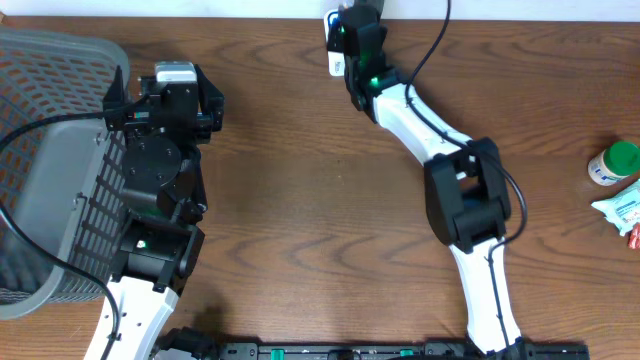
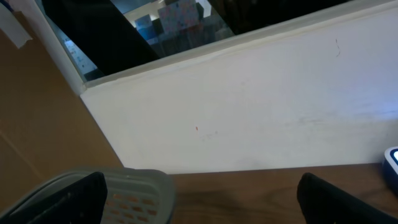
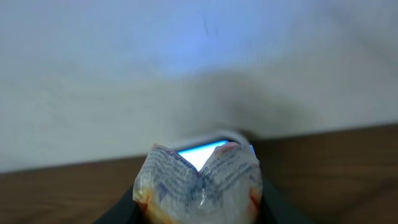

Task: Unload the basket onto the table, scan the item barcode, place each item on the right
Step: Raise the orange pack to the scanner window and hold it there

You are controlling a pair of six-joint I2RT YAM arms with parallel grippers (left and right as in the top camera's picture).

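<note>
Clamped on packet (image 3: pixel 199 183) with right end effector (image 1: pixel 350 45) over scanner (image 3: pixel 198 151) at far table (image 1: pixel 300 200) edge (left end effector (image 2: pixel 199 202) gaping beside basket (image 1: pixel 55 60)).

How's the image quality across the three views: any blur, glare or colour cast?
Overhead: sharp, evenly lit, table grain clear. Left wrist: soft, fingers dark against a bright wall. Right wrist: packet fairly sharp, wall blurred, scanner casting blue glow.

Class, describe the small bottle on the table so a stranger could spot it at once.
Start at the wooden table and follow it to its right edge. There, beside a crinkled white packet, sits the bottle; it alone has a round green cap.
</note>
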